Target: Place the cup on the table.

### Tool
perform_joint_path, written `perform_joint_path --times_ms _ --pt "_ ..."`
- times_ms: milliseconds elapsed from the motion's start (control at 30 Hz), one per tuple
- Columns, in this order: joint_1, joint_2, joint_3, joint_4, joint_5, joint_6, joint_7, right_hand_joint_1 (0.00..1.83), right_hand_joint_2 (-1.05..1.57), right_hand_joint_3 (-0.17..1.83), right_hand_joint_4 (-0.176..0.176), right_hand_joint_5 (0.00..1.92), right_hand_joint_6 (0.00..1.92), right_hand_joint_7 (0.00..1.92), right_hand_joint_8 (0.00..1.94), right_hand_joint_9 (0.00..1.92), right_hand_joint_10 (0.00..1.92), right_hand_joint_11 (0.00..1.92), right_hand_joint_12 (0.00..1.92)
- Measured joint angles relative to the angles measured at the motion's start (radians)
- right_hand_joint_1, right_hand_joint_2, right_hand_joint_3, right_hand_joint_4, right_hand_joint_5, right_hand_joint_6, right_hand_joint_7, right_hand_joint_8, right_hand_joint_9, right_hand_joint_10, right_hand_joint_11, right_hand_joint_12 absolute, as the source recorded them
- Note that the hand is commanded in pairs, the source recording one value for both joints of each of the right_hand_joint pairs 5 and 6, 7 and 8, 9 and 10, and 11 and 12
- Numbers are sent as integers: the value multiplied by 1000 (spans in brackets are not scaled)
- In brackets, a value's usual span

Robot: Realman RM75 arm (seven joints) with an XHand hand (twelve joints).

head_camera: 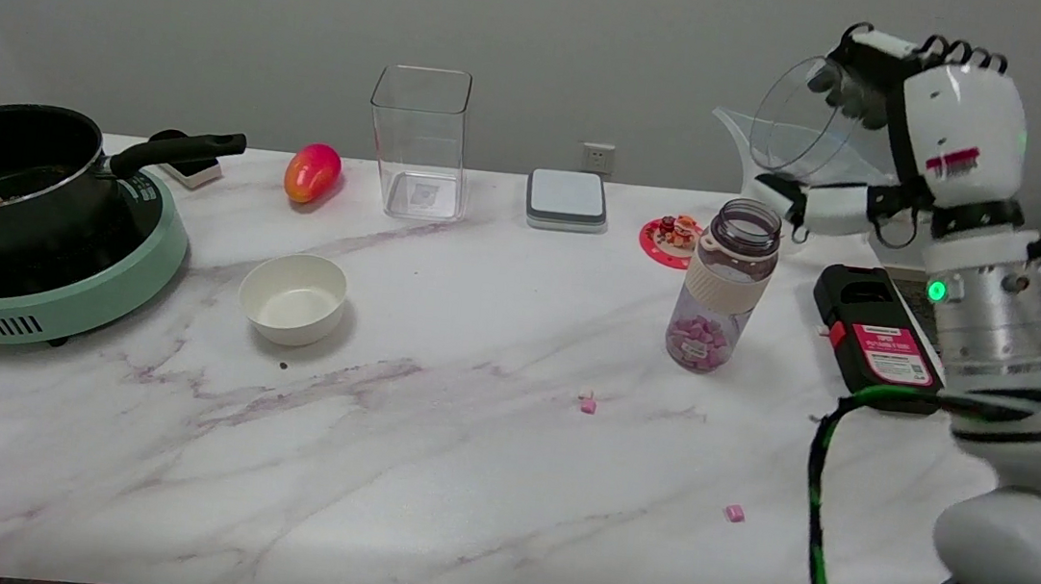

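Head view: my right hand (896, 128) grips the clear cup (794, 127) in the air
I see the cup tilted on its side, mouth pointing left of the hand, with the open bottle (724, 289) of pink pieces standing on the marble table (424, 475) below it

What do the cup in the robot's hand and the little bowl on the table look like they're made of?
The cup looks like clear plastic or glass: the wall shows through it. The bowl looks like glossy cream ceramic or melamine; smooth and opaque, hard to tell which.

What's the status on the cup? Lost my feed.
Right hand holds clear cup tilted, in the air. Not yet on table. Open bottle stands below.
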Motion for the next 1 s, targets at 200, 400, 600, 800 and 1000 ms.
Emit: perform_joint_path --times_ms 200,400,600,800,1000 --pt "-4 -70 -175 -39 73 200 -91 1322 1493 561 0 1651 1651 1694 1694 1661 1661 1469 1469" --pt "2 -141 -351 -89 125 395 -154 1268 1571 474 0 1693 1693 1717 1717 1679 1679 1480 1480" --pt "3 -214 -487 -131 160 546 -185 1271 1571 443 0 1714 1714 1730 1730 1688 1688 1488 1488" --pt "-3 -273 -582 -166 200 636 -141 1272 1571 362 0 1765 1765 1751 1751 1702 1702 1507 1507" --pt "-6 -317 -649 -198 240 653 -41 1268 1571 267 0 1836 1836 1779 1779 1726 1726 1539 1539"
